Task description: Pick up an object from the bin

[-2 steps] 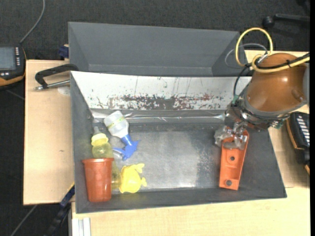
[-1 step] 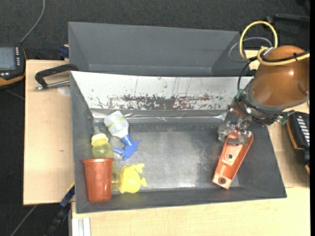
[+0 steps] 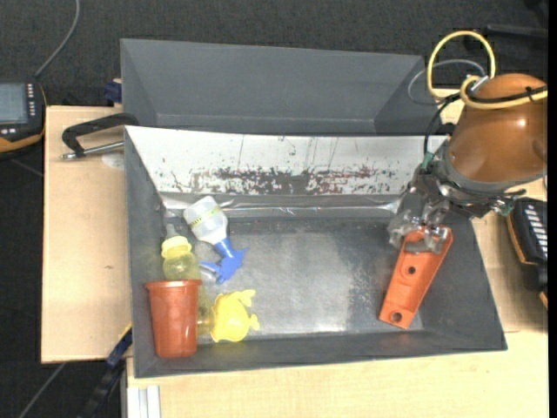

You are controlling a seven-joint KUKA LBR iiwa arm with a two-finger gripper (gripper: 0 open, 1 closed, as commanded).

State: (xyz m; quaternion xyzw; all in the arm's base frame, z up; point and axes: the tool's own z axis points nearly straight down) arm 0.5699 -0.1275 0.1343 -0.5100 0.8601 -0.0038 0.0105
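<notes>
Arm (image 3: 498, 133) from right, wrist (image 3: 446, 190) lowered

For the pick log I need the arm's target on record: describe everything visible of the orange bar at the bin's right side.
The orange bar is a flat, elongated piece, plastic by its look, with a rounded lower end and a small round hole near that end. It lies slanted on the right of the bin floor, lower end towards the front wall, upper end directly under the gripper. Whether the gripper clamps it cannot be told. Nothing else touches it.
</notes>
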